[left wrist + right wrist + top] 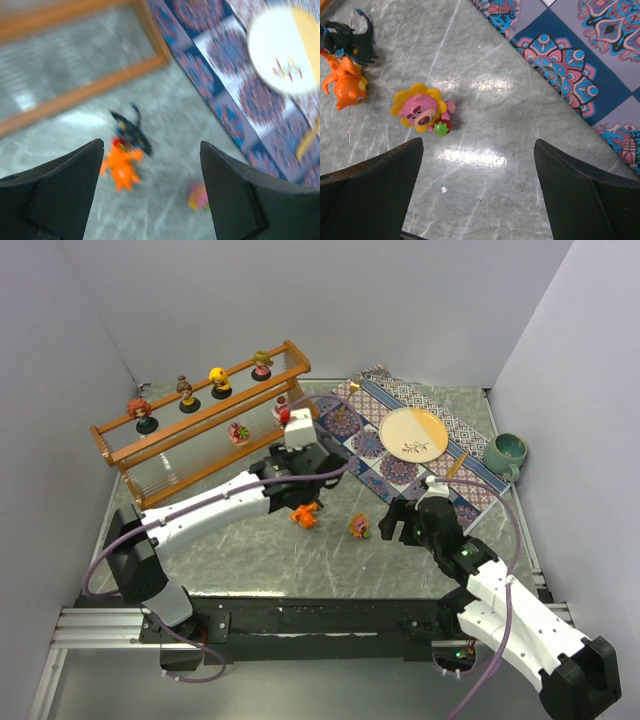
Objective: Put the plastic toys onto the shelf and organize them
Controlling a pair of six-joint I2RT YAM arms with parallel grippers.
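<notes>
Grey marble tabletop [300,570] holds orange toy [345,85], black spiky toy [347,42] and pink flower toy [422,110] near the wide-open, empty left claw [151,150] and right claw [477,145], while other figurines [220,383] stand on the shelf [180,455].

The view is blurred. The left gripper [151,145] stands wide apart above an orange plastic figurine [121,167], which touches a black spiky figurine [132,132]. A small pink and yellow toy [199,196] lies near the right finger. The orange-brown wooden shelf [75,95] is at upper left, and the patterned blue mat [225,100] is at the right.
</notes>
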